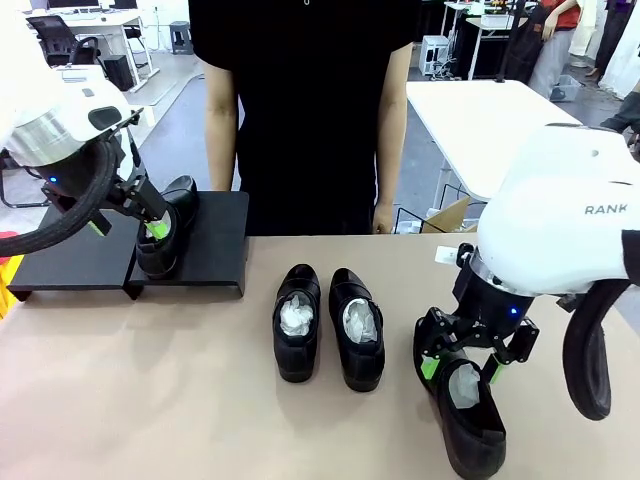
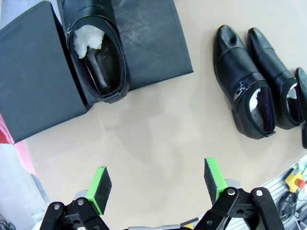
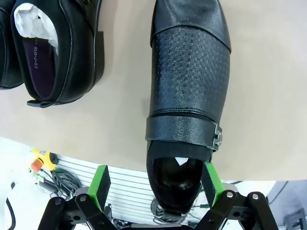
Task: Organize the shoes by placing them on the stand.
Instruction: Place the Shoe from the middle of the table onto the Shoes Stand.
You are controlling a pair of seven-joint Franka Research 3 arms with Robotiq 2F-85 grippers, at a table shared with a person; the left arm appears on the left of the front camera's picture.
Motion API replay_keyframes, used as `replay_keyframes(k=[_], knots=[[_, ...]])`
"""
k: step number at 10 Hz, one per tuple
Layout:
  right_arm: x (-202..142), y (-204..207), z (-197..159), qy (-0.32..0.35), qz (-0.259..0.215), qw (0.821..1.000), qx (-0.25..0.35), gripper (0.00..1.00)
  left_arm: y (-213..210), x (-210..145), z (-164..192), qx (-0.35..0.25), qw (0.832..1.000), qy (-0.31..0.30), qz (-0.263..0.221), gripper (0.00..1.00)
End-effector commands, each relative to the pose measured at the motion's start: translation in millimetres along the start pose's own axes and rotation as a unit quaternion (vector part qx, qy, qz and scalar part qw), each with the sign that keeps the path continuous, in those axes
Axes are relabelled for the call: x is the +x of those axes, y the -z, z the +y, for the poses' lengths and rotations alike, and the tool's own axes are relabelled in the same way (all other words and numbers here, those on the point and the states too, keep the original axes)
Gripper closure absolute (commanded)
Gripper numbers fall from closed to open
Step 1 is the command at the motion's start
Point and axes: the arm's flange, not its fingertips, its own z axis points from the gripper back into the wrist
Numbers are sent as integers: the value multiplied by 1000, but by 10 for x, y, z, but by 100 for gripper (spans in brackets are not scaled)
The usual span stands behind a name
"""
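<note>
**One shoe (image 1: 165, 235) on the stand (image 1: 220, 240), three on the worktop (image 1: 150, 400)**

The left hand (image 2: 156, 179) hangs wide and empty near the placed shoe. The right hand (image 3: 156, 177), fingers spread, straddles the heel of another shoe (image 3: 189, 81). A pair (image 1: 328, 328) waits mid-worktop.

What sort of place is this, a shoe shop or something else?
Most likely a robotics lab in an open-plan office, not a shop: white robot arms work at a beige table, and office desks and a black swivel chair stand behind.
</note>
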Motion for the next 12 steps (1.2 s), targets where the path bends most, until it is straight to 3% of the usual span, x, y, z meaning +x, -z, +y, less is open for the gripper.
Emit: replay_keyframes(k=[1, 7, 8, 10, 12], knots=[[33, 23, 20, 8, -9, 1000, 2, 0, 0, -14, -8, -2, 1000, -7, -7, 0], [4, 8, -1, 0, 1, 1000, 0, 0, 0, -14, -8, -2, 1000, -7, -7, 0], [-15, -424, -252, -35, -43, 998, -30, 0, 0, -14, -8, -2, 1000, -7, -7, 0], [250, -890, -861, 20, -98, 993, -58, 0, 0, -14, -8, -2, 1000, -7, -7, 0], [641, -1011, -1590, 103, -96, 988, -59, 0, 0, -14, -8, -2, 1000, -7, -7, 0]])
